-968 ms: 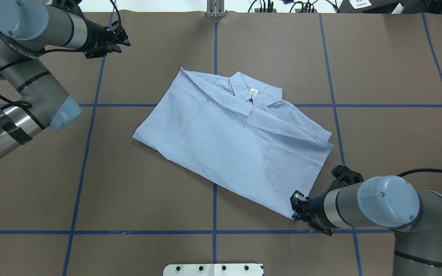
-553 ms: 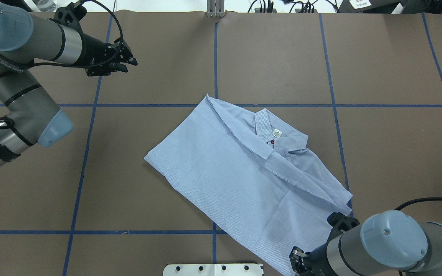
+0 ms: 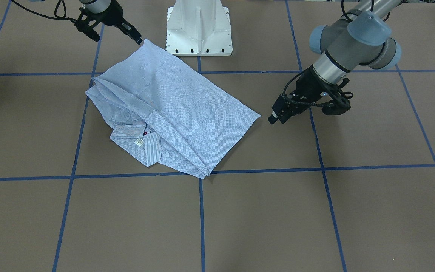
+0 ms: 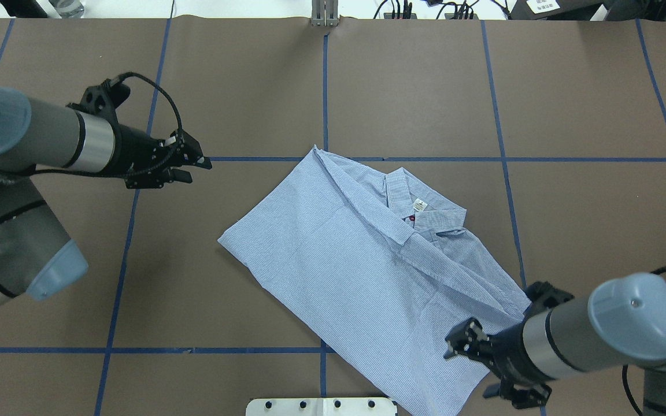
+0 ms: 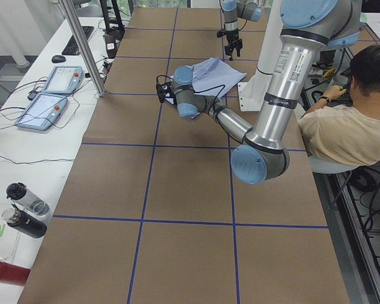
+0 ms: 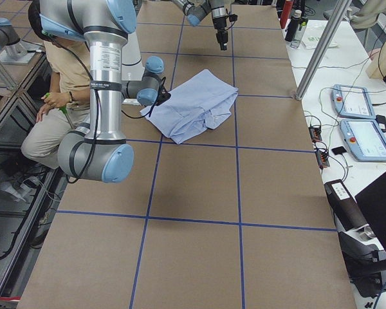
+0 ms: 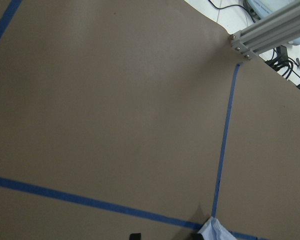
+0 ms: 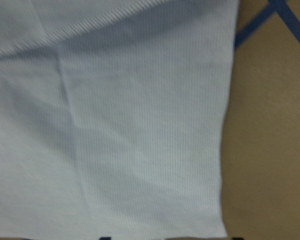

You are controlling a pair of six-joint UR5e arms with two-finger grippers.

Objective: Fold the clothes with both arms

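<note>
– So, where is the light blue, finely striped button-up shirt [image 4: 339, 254]?
– It is folded into a rough rectangle and lies slantwise on the brown paper-covered table [image 4: 587, 98]. It sits near the middle, a little to the robot's right. One corner lies just beside the white pedestal base [image 3: 198, 26]. The collar [image 4: 425, 216] faces up on the far side, showing a small white neck label [image 4: 419, 205] and a red button [image 4: 411, 218].
– And the two black grippers?
– The right gripper [image 4: 459, 341] hangs over the shirt's near right corner. Its fingers are spread wide and grasp nothing; I cannot tell whether a fingertip touches the cloth. The left gripper [image 4: 197, 169] hovers over bare table, near the shirt's left corner but clear of it. Its fingers are parted and empty.
</note>
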